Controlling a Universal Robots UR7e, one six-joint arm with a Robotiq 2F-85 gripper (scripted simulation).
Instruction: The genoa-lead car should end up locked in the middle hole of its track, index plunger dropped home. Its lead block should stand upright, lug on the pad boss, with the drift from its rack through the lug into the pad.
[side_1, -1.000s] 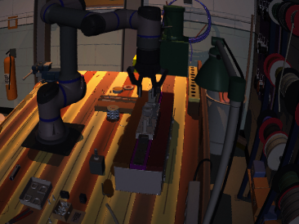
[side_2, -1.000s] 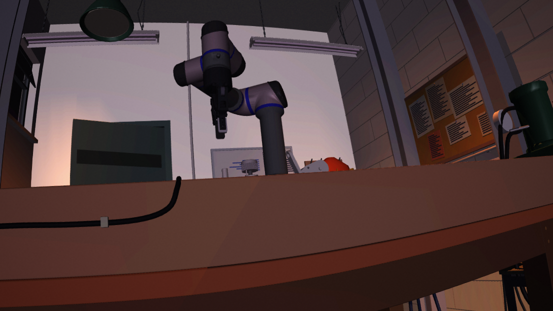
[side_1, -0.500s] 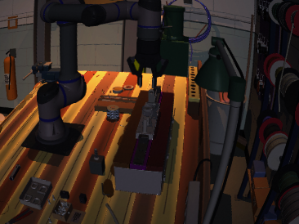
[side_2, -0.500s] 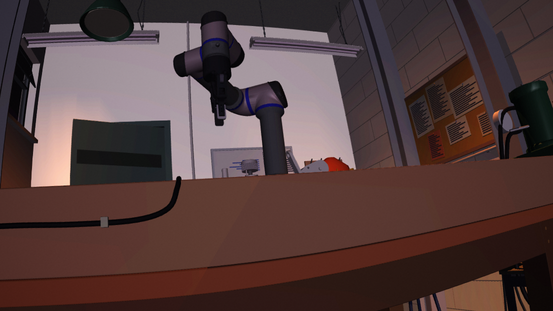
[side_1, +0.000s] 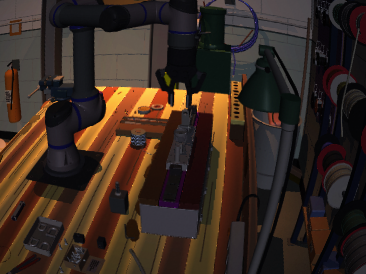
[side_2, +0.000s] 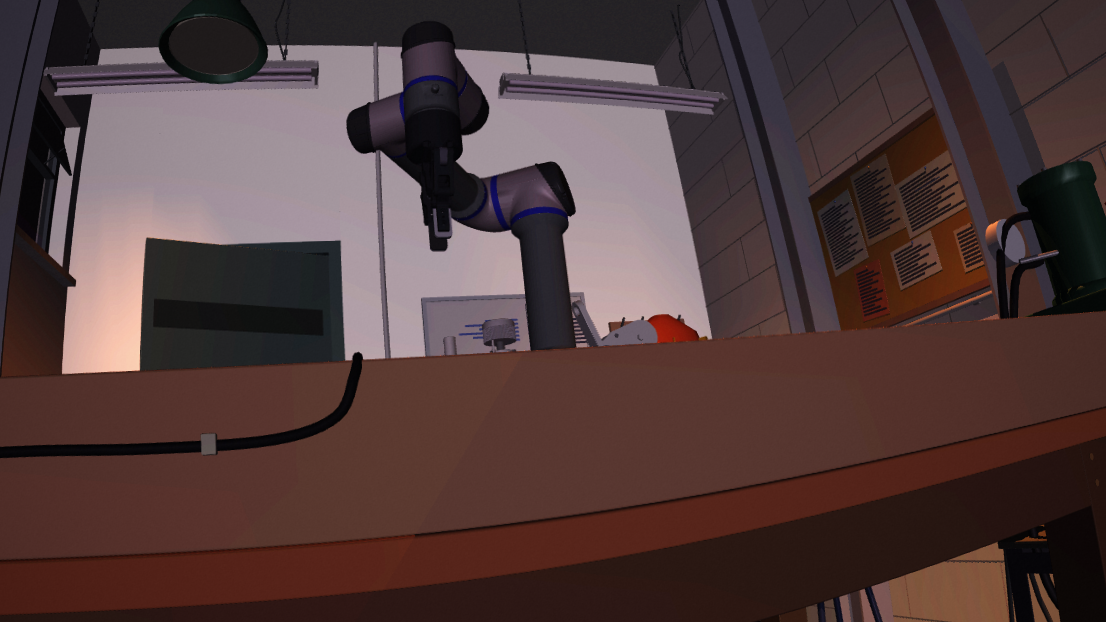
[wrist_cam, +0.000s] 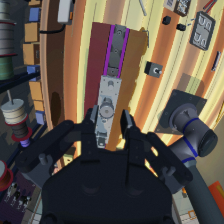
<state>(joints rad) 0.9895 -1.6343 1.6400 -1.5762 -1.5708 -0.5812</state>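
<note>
The grey genoa-lead car (wrist_cam: 107, 106) (side_1: 181, 145) sits on its purple-edged track (wrist_cam: 116, 50) (side_1: 172, 187) on a long block in the middle of the bench. A round plunger knob (wrist_cam: 106, 109) stands on top of the car. My gripper (wrist_cam: 109, 117) (side_1: 181, 97) (side_2: 438, 232) hangs open and empty a short way above the car's far end, its fingers on either side of the knob as seen from the wrist camera. Two holes show in the bare stretch of track beyond the car. I cannot pick out the lead block or the drift.
A grey tray (side_1: 44, 235) (wrist_cam: 202, 30) lies at the bench's near left corner with small black cubes beside it. A black block with a peg (side_1: 119, 200) (wrist_cam: 153, 69) stands left of the track. My arm's base (side_1: 65, 155), a knurled spool (side_1: 137, 136) and a green lamp (side_1: 265, 90) stand around.
</note>
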